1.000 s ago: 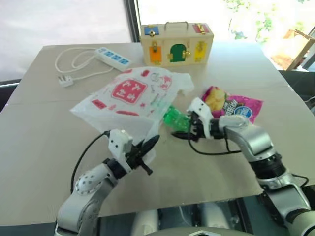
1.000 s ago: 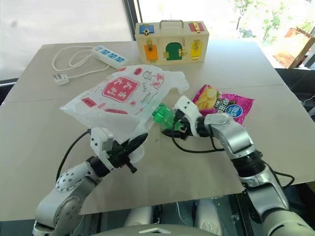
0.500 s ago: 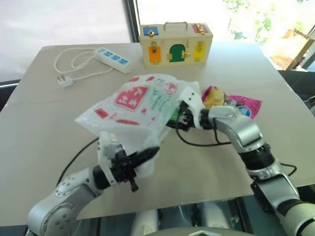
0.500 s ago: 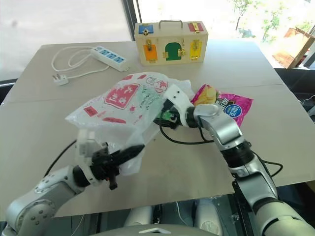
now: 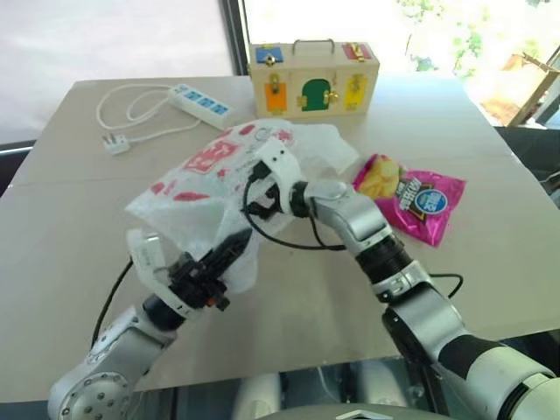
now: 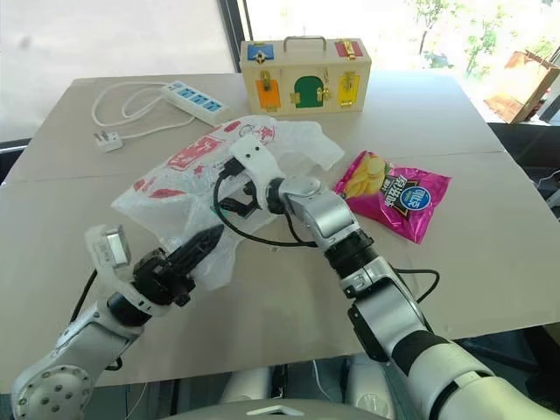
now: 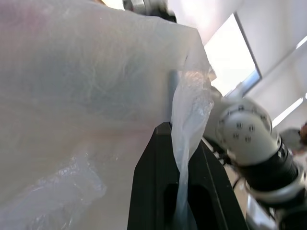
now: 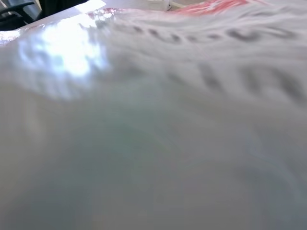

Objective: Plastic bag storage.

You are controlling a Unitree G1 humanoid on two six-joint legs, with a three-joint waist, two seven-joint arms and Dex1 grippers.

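Observation:
The plastic bag, translucent white with red printed panels, hangs crumpled a little above the table's middle. Its lower edge is pinched in my left gripper, which is shut on it and points up toward the bag. In the left wrist view a strip of the bag runs down between the black fingers. My right gripper reaches from the right into the bag's folds, partly veiled by the plastic. The right wrist view looks straight onto the bag's film from very close.
A shiny magenta crisp packet lies to the right of the bag. At the back stand a wooden latch box and a white power strip with its cord and plug. The table's front edge runs just behind my left arm.
My right gripper has swung left, from beside the crisp packet into the bag's folds. The left gripper has risen and rolled, still pinching the bag's edge.

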